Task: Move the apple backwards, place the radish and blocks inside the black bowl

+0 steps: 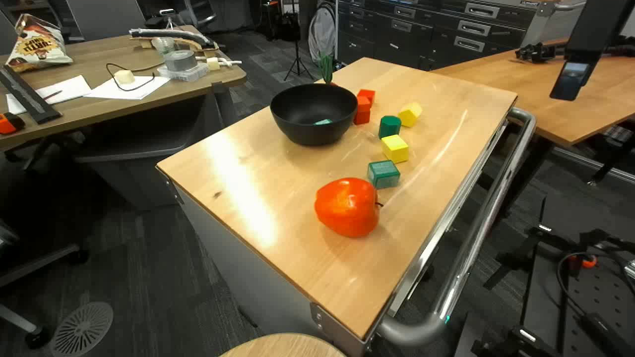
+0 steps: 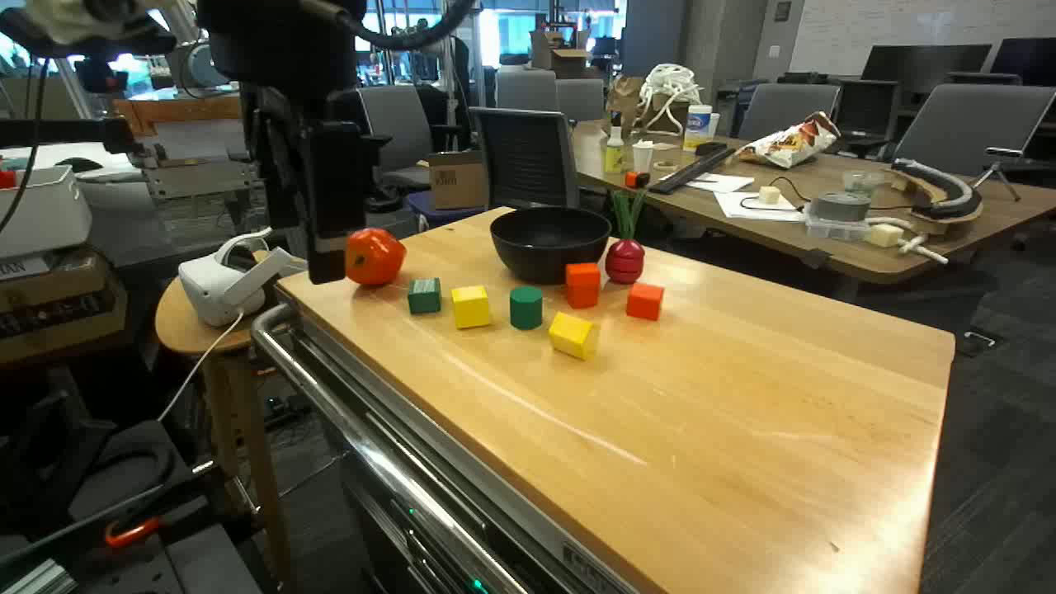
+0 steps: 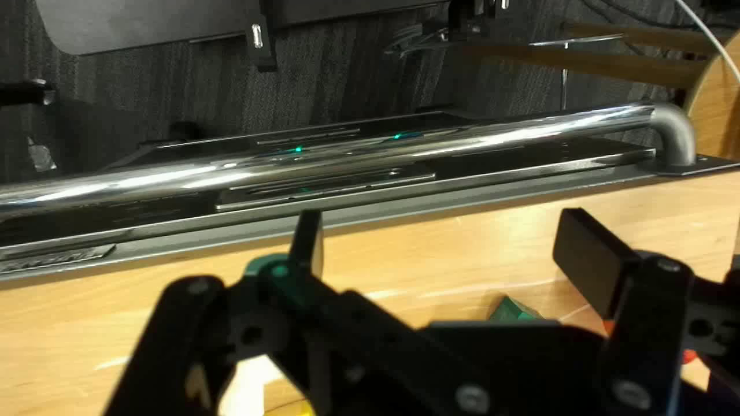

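Observation:
The orange-red apple (image 1: pixel 347 207) lies at the table's near end in an exterior view, beside a teal block (image 1: pixel 383 174). The black bowl (image 1: pixel 313 119) stands farther back with a teal piece (image 1: pixel 323 122) inside. The red radish (image 2: pixel 624 262) stands upright on the table beside the bowl; the bowl mostly hides it in an exterior view. Yellow blocks (image 2: pixel 471 307), a green cylinder (image 2: pixel 525 308) and red-orange blocks (image 2: pixel 582 285) are spread beside the bowl. My gripper (image 3: pixel 451 254) is open and empty above the table's handle side. A green block (image 3: pixel 514 310) shows partly behind it.
A metal handle bar (image 1: pixel 476 248) runs along the table's side. A round stool (image 2: pixel 177 318) with a white headset (image 2: pixel 219 289) stands at the table's end. A desk (image 1: pixel 114 54) with papers and a snack bag (image 1: pixel 39 42) is beyond.

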